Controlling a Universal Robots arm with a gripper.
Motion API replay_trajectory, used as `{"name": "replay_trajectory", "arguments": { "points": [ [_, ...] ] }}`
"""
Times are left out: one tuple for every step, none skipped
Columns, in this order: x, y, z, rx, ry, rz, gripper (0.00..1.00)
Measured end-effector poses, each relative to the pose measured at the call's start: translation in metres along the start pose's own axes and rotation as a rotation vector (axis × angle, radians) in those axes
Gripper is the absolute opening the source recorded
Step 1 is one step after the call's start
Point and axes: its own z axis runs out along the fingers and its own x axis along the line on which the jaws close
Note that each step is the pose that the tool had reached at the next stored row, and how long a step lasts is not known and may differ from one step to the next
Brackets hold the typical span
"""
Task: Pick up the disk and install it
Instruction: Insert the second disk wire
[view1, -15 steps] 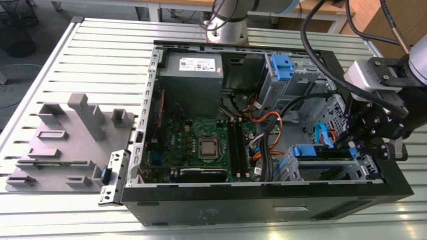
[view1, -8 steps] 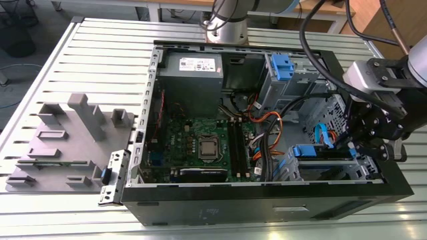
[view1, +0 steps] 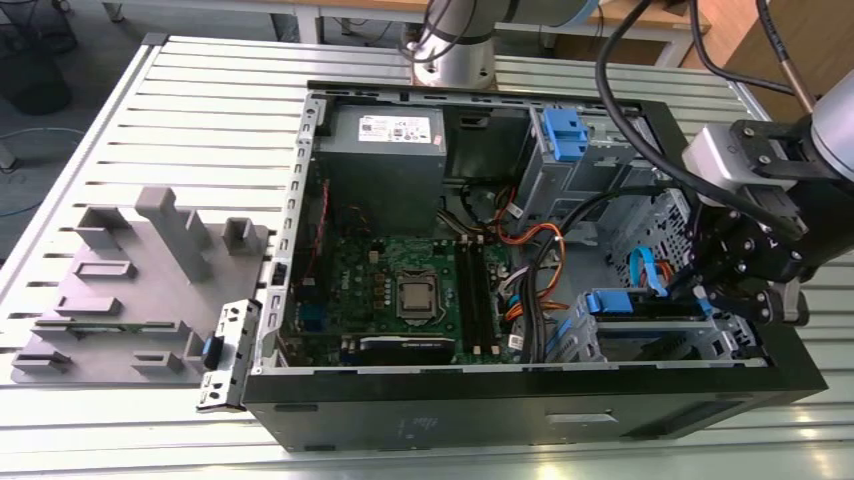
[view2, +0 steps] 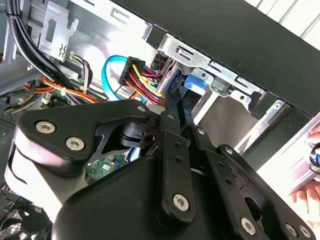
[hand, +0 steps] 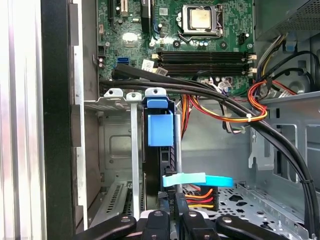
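The disk (hand: 160, 128) stands edge-on in the metal drive cage (hand: 114, 150) at the case's front corner, its blue plastic rail facing out. In the exterior view its blue rail (view1: 610, 300) shows atop the cage at the view's lower right. My gripper (hand: 172, 220) is right at the disk's outer end, its black fingers (view2: 172, 120) close together on either side of the thin edge, apparently shut on it. The gripper (view1: 731, 300) hangs over the case's right wall in the exterior view.
The open computer case (view1: 534, 425) holds a motherboard (view1: 414, 290), a grey power supply (view1: 384, 130) and an upper bay with a blue clip (view1: 563, 135). Black and orange cables (hand: 235, 107) cross near the cage. A grey fixture (view1: 147, 280) lies at the exterior view's left. A person's hand (view2: 306, 192) is nearby.
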Motion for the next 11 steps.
{"name": "replay_trajectory", "arguments": {
  "points": [
    [0.0000, 0.0000, 0.0004, 0.0001, -0.0002, 0.001, 0.17],
    [0.0001, 0.0000, 0.0010, 0.0001, -0.0004, 0.001, 0.17],
    [0.0002, 0.0000, 0.0017, 0.0002, -0.0002, 0.002, 0.17],
    [0.0002, 0.0000, 0.0024, 0.0002, -0.0002, 0.003, 0.17],
    [0.0002, 0.0000, 0.0027, 0.0003, -0.0001, 0.003, 0.17],
    [0.0003, 0.0000, 0.0028, 0.0003, -0.0001, 0.003, 0.17],
    [0.0003, 0.0000, 0.0028, 0.0003, 0.0000, 0.003, 0.17],
    [0.0003, 0.0000, 0.0028, 0.0003, 0.0000, 0.003, 0.17],
    [0.0003, 0.0000, 0.0029, 0.0003, -0.0001, 0.003, 0.17],
    [0.0003, 0.0000, 0.0031, 0.0003, -0.0003, 0.003, 0.17],
    [0.0003, 0.0000, 0.0038, 0.0003, -0.0007, 0.003, 0.17]
  ]
}}
